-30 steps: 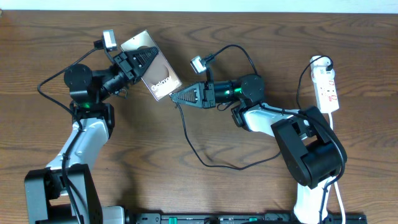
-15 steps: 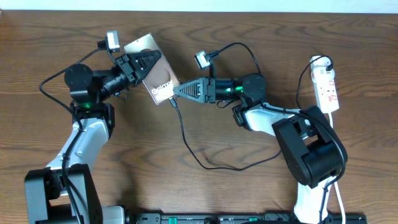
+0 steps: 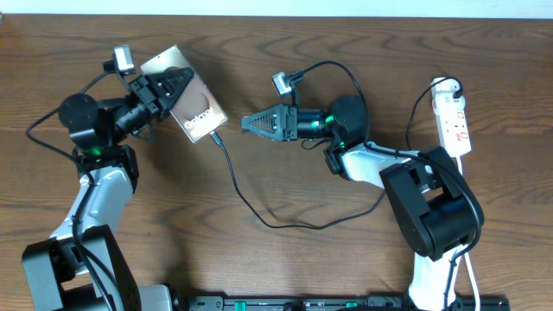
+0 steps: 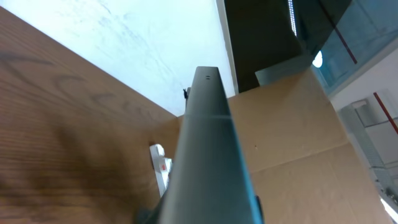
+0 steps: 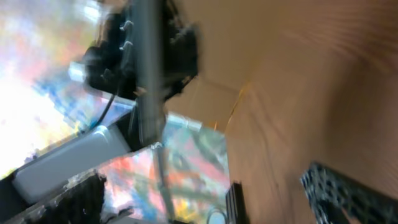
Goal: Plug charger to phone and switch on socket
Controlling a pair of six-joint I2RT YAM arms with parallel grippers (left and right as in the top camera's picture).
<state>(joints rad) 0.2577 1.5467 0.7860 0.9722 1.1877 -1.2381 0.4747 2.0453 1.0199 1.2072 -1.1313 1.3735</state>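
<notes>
My left gripper is shut on the phone, a glossy brownish slab held tilted above the table at the upper left. The charger, a thin black cable, has its plug tip at the phone's lower end and trails in a loop across the table towards the right arm. My right gripper stands open a short way right of the phone, with nothing between its fingers. The socket, a white power strip, lies at the far right. In the left wrist view the phone fills the middle edge-on, and the socket shows behind it.
The thicker black arm cable arcs above the right wrist. The socket's white lead runs down past the right arm's base. The right wrist view is blurred, with the phone seen edge-on.
The right gripper opened and let go of the charger plug, which stays at the phone's end. The left arm swung left, carrying the phone and pulling the cable along.
</notes>
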